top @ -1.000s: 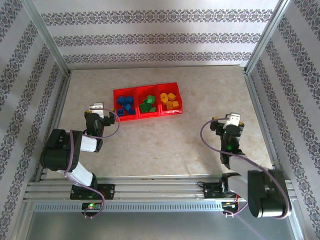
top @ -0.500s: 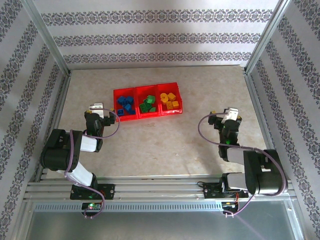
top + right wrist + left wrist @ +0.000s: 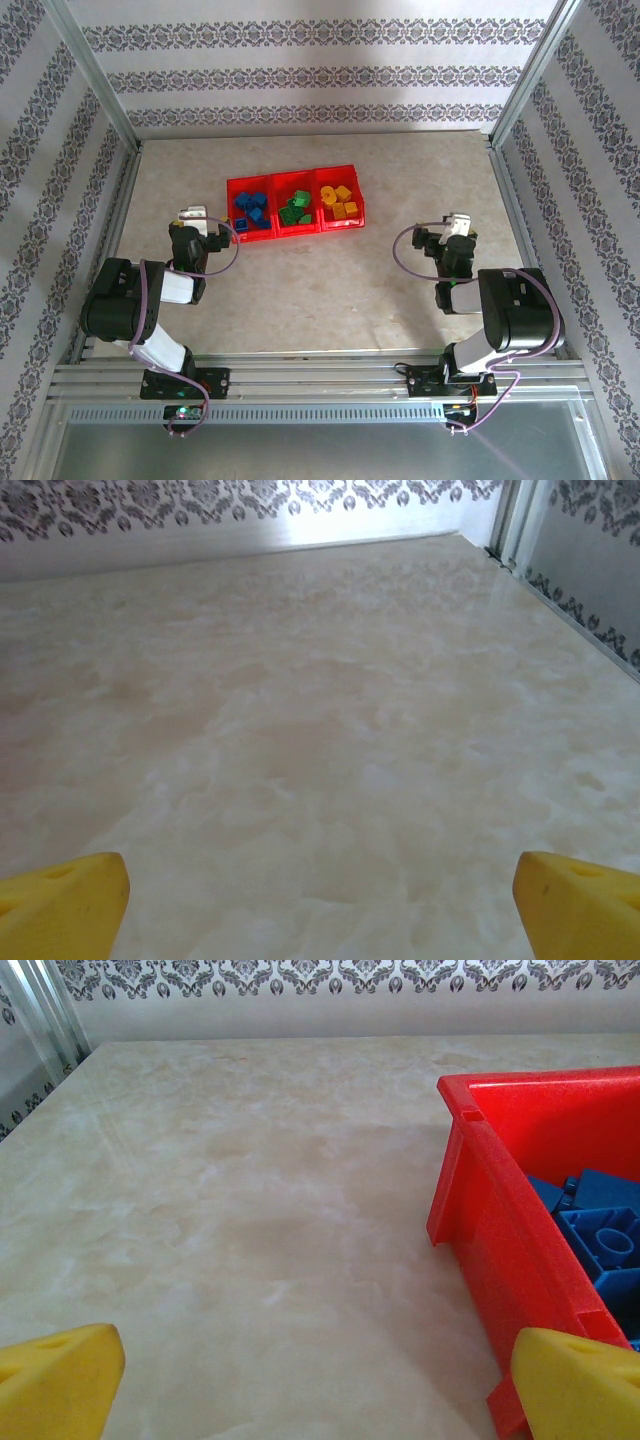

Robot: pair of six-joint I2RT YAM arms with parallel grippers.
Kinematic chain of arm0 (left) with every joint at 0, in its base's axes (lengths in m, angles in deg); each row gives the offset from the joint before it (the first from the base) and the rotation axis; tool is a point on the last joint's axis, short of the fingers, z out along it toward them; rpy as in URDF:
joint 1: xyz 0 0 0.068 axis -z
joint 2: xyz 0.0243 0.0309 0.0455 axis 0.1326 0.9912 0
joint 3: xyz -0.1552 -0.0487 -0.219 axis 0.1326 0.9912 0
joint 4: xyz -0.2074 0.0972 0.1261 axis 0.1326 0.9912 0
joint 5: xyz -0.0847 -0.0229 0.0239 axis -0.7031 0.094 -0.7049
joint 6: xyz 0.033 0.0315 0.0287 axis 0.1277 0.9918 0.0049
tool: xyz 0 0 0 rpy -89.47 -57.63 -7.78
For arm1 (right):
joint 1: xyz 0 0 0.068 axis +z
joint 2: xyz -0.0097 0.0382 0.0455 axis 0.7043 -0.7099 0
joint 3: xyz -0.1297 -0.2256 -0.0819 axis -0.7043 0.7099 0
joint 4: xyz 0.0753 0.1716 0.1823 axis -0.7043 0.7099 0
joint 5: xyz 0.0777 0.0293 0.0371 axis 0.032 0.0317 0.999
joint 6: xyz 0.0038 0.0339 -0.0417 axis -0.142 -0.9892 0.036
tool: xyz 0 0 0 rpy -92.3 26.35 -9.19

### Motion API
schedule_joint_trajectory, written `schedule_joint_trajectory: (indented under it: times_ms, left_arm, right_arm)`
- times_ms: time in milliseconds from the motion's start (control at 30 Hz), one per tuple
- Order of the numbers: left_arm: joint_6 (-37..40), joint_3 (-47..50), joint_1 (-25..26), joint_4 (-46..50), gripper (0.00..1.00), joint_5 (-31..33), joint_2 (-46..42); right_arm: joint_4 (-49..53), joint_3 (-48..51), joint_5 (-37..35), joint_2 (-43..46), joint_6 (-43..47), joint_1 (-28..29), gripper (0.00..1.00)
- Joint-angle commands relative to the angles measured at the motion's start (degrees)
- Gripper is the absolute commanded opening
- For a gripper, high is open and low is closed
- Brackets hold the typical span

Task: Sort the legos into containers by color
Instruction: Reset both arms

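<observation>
Marbled beige counter [image 3: 330, 290] ringed by patterned walls, red tray [image 3: 298, 232] held blue legos [image 3: 250, 209], green legos [image 3: 295, 209], yellow legos [image 3: 340, 202] (one colour per compartment), left claw [image 3: 318, 1380] spread wide, empty, beside tray's blue end, right claw [image 3: 320, 900] spread, empty, well apart

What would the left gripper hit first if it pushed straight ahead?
Mostly bare table lies ahead of the left gripper, but its tray-side finger lines up with the left wall of the red tray and might clip it; depth unclear.

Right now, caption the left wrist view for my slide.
Open left jaws over table, beside red tray holding blue legos.
</observation>
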Motion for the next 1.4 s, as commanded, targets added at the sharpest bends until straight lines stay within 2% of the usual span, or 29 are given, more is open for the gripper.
schedule_joint_trajectory:
  times_ms: [0,67,133,1367]
  left_arm:
    - [-0.07,-0.25,-0.75,1.40,1.00,0.77,-0.42]
    - [-0.06,-0.19,-0.75,1.34,1.00,0.76,-0.36]
    - [0.03,-0.25,-0.75,1.53,1.00,0.75,-0.40]
    - [0.03,-0.34,-0.78,1.64,1.00,0.52,-0.35]
  right_arm:
    - [2.03,-4.04,7.65,-0.60,1.91,-0.54,0.98]
    - [5.86,-6.65,12.69,-0.49,3.99,-0.51,0.98]
    - [4.98,-6.27,13.63,-0.57,3.64,-0.87,0.98]
    - [4.92,-6.18,14.73,-0.50,4.17,-0.82,0.98]
